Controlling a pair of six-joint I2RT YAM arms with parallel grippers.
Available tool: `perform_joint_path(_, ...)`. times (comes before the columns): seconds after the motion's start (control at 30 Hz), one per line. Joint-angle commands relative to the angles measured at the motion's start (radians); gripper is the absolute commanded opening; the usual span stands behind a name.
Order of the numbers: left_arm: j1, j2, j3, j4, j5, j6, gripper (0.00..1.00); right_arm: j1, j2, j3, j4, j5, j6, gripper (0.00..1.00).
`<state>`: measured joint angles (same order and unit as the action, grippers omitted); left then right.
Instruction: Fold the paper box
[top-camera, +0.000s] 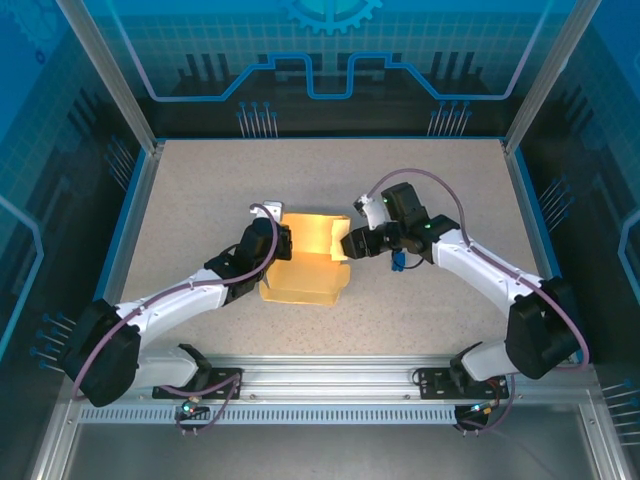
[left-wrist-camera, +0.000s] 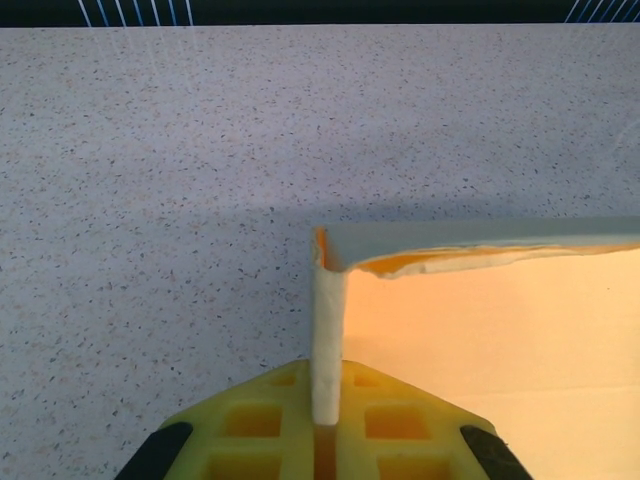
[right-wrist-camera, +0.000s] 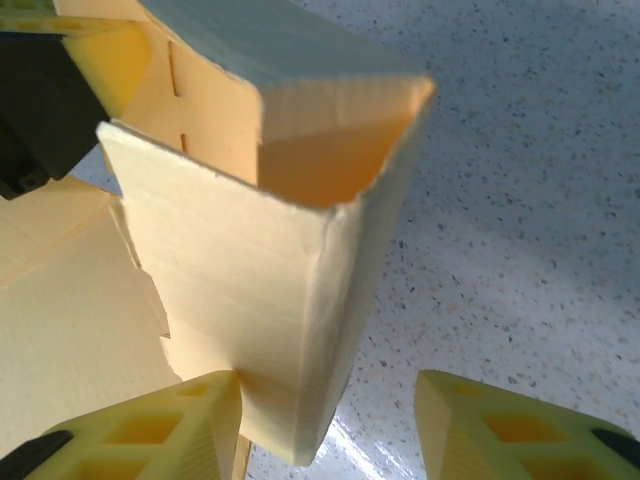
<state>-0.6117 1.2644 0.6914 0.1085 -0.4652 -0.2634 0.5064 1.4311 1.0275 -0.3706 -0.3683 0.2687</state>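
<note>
**Operator:** Report the left end effector (left-wrist-camera: 325, 400).

**Technician:** Closed. Its two yellow moulded fingers (left-wrist-camera: 250, 425), each with square grid recesses, meet on a thin upright wall of the paper box (left-wrist-camera: 480, 330). The wall's cut edge stands in the seam between them.

**Operator:** And the right end effector (right-wrist-camera: 328, 405)?

**Technician:** Apart. Its fingers (right-wrist-camera: 500, 420) are yellow and gridded as well. A folded vertical corner of the box stands in the gap and touches the finger on the left of the wrist view. The other finger stands clear of the box, with bare tabletop (right-wrist-camera: 520, 200) showing between.

**Operator:** Box material and shape?

**Technician:** Pale yellow thin cardboard, matte, with faint parallel ribbing and slightly ragged die-cut edges. The raised part forms an open rectangular tube with sharp creases, and its inside shows a deeper orange-yellow. Two short slits mark one wall. A flat panel with a notched outline lies on the tabletop on the side toward the arm bases.

**Operator:** Location?

**Technician:** In the top view it sits mid-tabletop, directly between the two end effectors. The left one is at its left edge and the right one at its right edge.

**Operator:** Surroundings?

**Technician:** The tabletop is beige, finely speckled and stone-like. A small blue object (top-camera: 397, 262) hangs from the right wrist, apart from the box.
</note>
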Motion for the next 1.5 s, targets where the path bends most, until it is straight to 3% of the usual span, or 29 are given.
perform_joint_path(0.0,0.0,-0.017,0.029,0.0,0.028,-0.008,0.02,0.022,0.025,0.042,0.038,-0.003,0.004,0.53)
perform_joint_path(0.4,0.0,-0.011,0.026,0.013,0.04,-0.007,0.02,0.108,0.069,0.117,-0.019,0.192,0.06,0.49)
perform_joint_path(0.8,0.0,-0.012,0.018,0.02,0.036,-0.002,0.02,0.118,0.046,0.092,-0.02,0.141,0.013,0.58)
perform_joint_path(1.17,0.0,-0.017,0.016,0.02,0.034,0.006,0.02,0.103,0.024,0.06,0.024,0.04,-0.014,0.58)
perform_joint_path(1.33,0.001,-0.019,0.014,0.023,0.037,0.002,0.02,0.104,0.037,0.067,0.017,0.091,0.032,0.58)
perform_joint_path(1.47,0.0,-0.018,0.017,0.023,0.04,0.003,0.02,0.127,0.068,0.104,-0.041,0.21,0.078,0.58)
